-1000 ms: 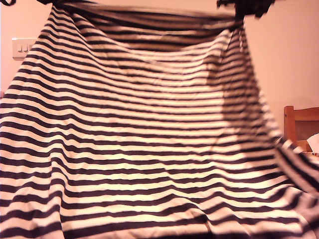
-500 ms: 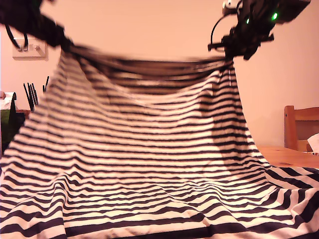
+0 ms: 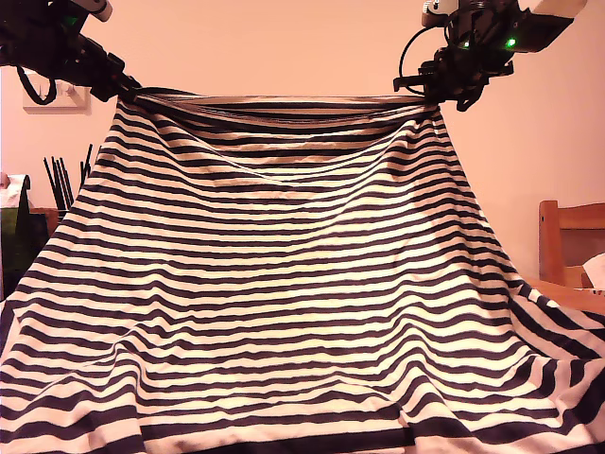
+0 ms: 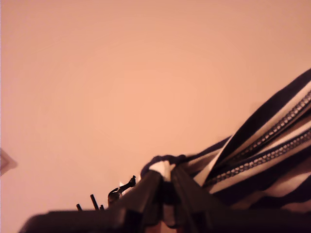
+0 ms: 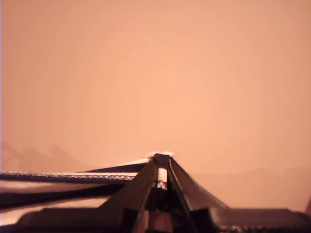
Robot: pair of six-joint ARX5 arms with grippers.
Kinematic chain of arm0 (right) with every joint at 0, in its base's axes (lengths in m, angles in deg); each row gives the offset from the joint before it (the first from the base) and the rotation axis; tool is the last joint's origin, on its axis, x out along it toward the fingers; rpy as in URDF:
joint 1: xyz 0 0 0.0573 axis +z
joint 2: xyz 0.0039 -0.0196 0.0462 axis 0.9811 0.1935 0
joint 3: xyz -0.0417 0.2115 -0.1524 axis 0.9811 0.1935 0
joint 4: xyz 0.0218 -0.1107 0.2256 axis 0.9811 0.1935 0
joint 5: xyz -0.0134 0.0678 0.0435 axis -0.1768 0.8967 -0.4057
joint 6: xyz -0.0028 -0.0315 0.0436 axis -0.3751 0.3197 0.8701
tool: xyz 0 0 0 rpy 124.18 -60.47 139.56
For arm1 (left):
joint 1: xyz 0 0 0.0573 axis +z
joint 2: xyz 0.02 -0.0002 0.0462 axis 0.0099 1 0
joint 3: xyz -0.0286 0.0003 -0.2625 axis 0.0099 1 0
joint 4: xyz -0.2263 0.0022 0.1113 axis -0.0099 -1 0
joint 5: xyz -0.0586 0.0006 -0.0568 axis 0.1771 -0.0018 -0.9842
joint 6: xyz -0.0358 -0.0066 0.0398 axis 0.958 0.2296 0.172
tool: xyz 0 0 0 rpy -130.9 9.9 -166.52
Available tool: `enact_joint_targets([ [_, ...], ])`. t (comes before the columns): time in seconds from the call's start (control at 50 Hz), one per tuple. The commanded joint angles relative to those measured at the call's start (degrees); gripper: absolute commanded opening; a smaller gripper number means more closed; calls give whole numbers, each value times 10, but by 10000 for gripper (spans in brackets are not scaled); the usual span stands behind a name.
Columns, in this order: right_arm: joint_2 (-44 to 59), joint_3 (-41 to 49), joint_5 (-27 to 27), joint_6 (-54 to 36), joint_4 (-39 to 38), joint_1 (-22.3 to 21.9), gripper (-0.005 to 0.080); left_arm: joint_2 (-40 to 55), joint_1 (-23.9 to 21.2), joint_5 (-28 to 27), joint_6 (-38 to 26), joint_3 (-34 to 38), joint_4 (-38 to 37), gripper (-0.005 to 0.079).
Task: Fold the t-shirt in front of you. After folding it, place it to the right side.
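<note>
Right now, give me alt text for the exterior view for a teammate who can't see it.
A striped t-shirt hangs stretched like a curtain between two raised grippers, one gripper pinching its top edge at the exterior view's left, the other gripper at the exterior view's right. The fabric spreads down and forward, filling most of the picture. A wooden chair shows at the exterior view's right edge against a plain wall.

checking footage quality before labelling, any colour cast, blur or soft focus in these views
All three views carry a warm orange-pink cast. The exterior view is sharp: the t-shirt stripes read crisply, and green lights glow on the arm at that view's right. The first wrist view shows the hem stitching clearly but my first gripper is dark and soft. The second wrist view is dim, with my second gripper nearly a silhouette.
</note>
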Motion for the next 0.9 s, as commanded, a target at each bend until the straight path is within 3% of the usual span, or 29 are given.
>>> enact_joint_targets([
  [0.0, 17, -6, -2, 13, -3, -5, -12, 17, 6, 0, -2, -7, 2, -21],
  [0.28, 35, -6, -3, 17, 81, -5, -12, 45, 6, 0, 14, -7, -39, -21],
  [0.88, 12, -6, 40, 44, 286, 2, -12, 5, 4, 0, 50, -7, -261, -21],
])
